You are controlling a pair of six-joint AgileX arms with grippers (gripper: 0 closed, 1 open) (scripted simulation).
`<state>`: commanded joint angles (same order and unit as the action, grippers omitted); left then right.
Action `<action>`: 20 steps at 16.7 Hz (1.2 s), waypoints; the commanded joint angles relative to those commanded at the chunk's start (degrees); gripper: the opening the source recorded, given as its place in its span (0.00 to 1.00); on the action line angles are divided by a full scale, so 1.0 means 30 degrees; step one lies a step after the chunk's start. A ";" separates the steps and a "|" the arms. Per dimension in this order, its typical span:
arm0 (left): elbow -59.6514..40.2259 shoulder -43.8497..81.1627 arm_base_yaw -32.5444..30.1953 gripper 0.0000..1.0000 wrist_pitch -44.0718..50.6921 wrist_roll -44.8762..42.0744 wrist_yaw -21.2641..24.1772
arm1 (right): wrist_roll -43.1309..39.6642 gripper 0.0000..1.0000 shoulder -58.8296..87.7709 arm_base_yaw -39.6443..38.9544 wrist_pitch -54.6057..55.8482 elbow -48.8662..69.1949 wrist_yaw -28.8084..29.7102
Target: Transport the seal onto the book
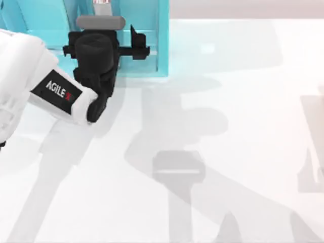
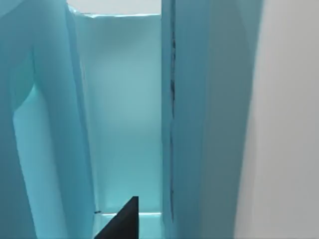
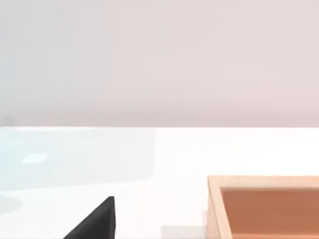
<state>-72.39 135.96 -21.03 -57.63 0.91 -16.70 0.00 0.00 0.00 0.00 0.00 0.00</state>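
Observation:
The seal is out of view. My left gripper (image 1: 100, 31) hangs black over the teal shelf unit (image 1: 162, 45) at the table's far left, pointing into one of its compartments. In the left wrist view a black tip of that gripper (image 2: 122, 223) sits low in front of a tall teal compartment (image 2: 124, 114). A whitish strip with a red mark (image 1: 103, 2) shows at the top view's upper border inside the shelf; I cannot tell whether it is the book's spine. A black tip of my right gripper (image 3: 97, 221) shows above the white table.
The right wrist view shows an open wooden box (image 3: 214, 209) with an orange floor, standing on the white table (image 1: 212, 152). Grey arm shadows lie across the table's middle and right. The shelf's side wall (image 2: 214, 119) stands close beside the left gripper.

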 joint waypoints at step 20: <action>0.0026 -0.0069 -0.0104 0.00 0.0027 -0.0017 -0.0007 | 0.0000 1.00 0.0000 0.0000 0.0000 0.0000 0.0000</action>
<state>-72.31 135.75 -21.34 -57.55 0.86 -16.72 0.00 0.00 0.00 0.00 0.00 0.00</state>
